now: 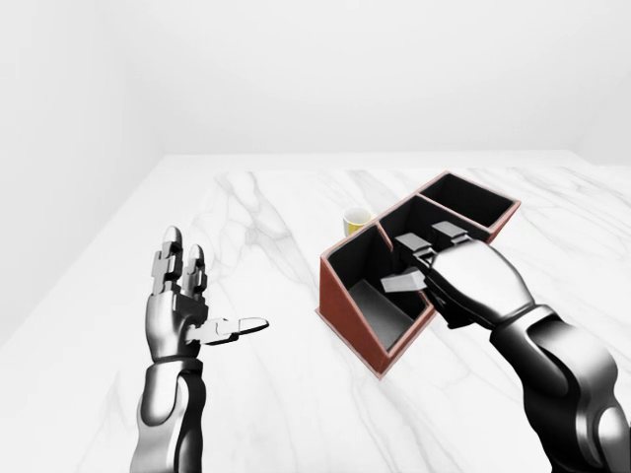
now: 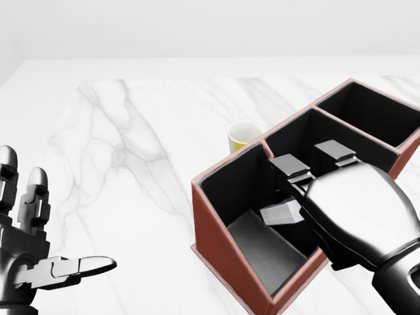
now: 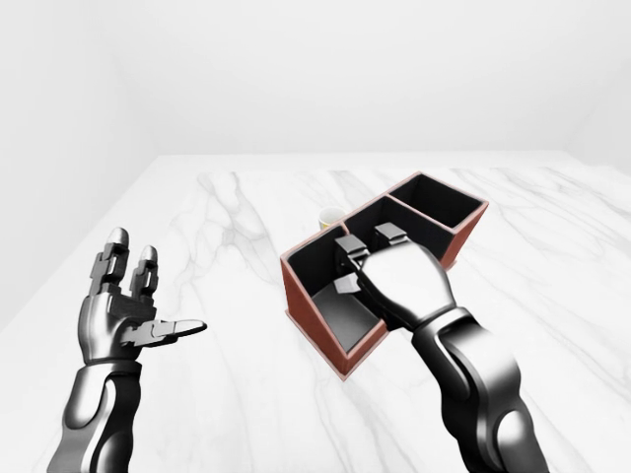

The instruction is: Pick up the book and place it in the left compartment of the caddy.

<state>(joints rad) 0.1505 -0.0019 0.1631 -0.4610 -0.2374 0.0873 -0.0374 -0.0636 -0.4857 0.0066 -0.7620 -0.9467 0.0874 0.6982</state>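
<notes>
The thin grey book (image 2: 281, 213) is gripped by the black right hand (image 2: 357, 213) (left hand (image 2: 39, 259) spread wide) over the red-brown three-compartment caddy (image 2: 220, 246); a tilted release risks snagging on the divider.

Both arms are glossy dark metal, near black with bright silver highlights, built of rounded, bulging shells joined at narrower waists. The left hand (image 1: 185, 305) has four blocky, segmented fingers (image 1: 170, 264) in lighter grey, each made of short stepped links with dark seams, and a slim thumb with a smooth rounded tip. The right hand (image 2: 308, 190) shows a broad, domed, polished back and flat, grey, rectangular finger links
</notes>
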